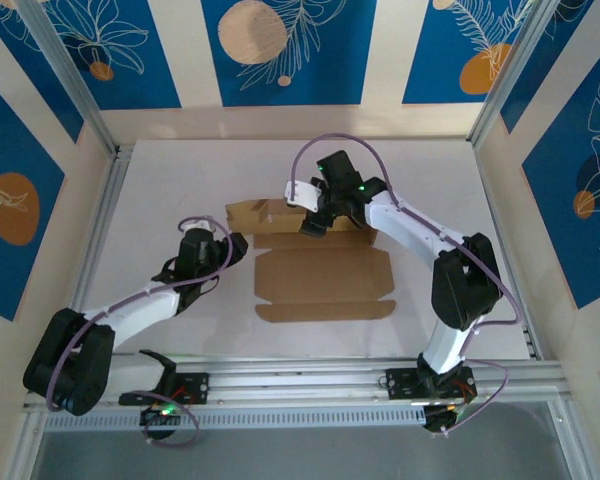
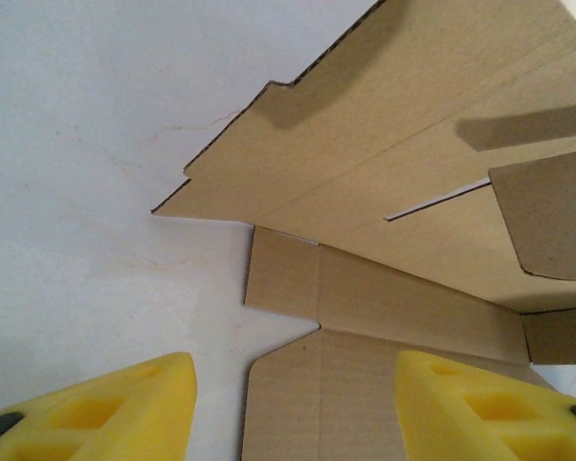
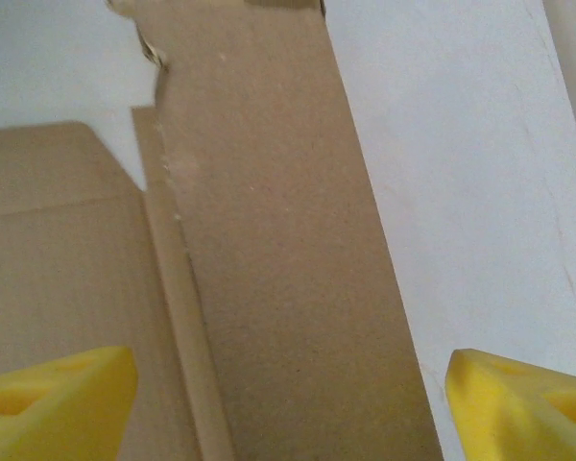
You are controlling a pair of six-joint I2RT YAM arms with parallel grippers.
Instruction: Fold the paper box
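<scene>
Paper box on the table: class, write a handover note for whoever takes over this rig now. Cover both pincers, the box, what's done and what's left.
Left pincer: open, holding nothing, at the box's left edge.
Right pincer: open, holding nothing, above the box's far part.
Paper box: mostly flat; the far part looks partly raised.
Done: far fold seemingly begun.
To do: raise the walls, tuck the flaps, close it.

Top camera looks down; wrist cameras closely face the paper box (image 1: 320,280).
</scene>
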